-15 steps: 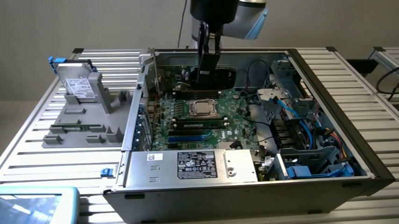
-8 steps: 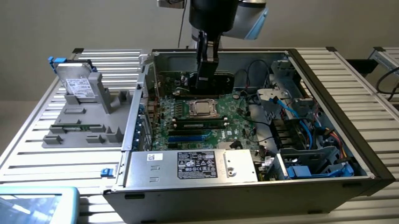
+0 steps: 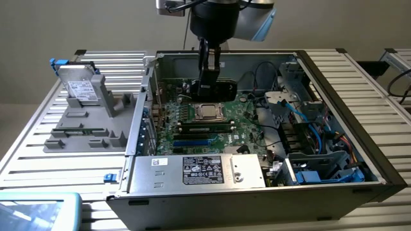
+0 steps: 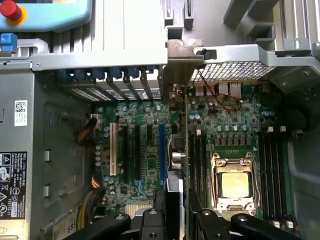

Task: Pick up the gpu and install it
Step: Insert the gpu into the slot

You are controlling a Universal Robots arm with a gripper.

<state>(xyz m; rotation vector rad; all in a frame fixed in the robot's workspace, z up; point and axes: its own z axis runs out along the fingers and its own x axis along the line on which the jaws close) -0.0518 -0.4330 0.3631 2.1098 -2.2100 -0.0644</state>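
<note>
Slatted metal worktop [image 3: 38, 168] runs from the near edge of the exterior view to the far side and carries every item; an open computer case [image 3: 244, 207] lies on it, its interior facing up; the robot arm [image 3: 224, 19] descends into the case from above; a green motherboard [image 3: 192, 130] covers the case floor; a power supply [image 3: 199, 171] with a black label occupies the near end of the case; a grey fixture [image 3: 90, 130] rests on the worktop just beside the case, on the exterior view's left, and a hard drive [image 3: 82, 89] with a white label stands propped in it; the gpu [image 3: 222, 89] is inside the case, held on edge over the motherboard just behind the processor socket [image 3: 209, 111]; in the wrist view the gpu [image 4: 175, 155] appears edge-on between the blue slot [image 4: 161, 150] and the processor socket [image 4: 235, 185], with its silver end bracket [image 4: 182, 55] at the rear wall of the case; whether the card edge is seated in a slot cannot be determined; the claw [image 3: 209, 91] is partly closed, one finger on each face of the gpu, gripping it; the wrist view shows the claw [image 4: 175, 220] with its black fingers [image 4: 152, 222] either side of the card.
</note>
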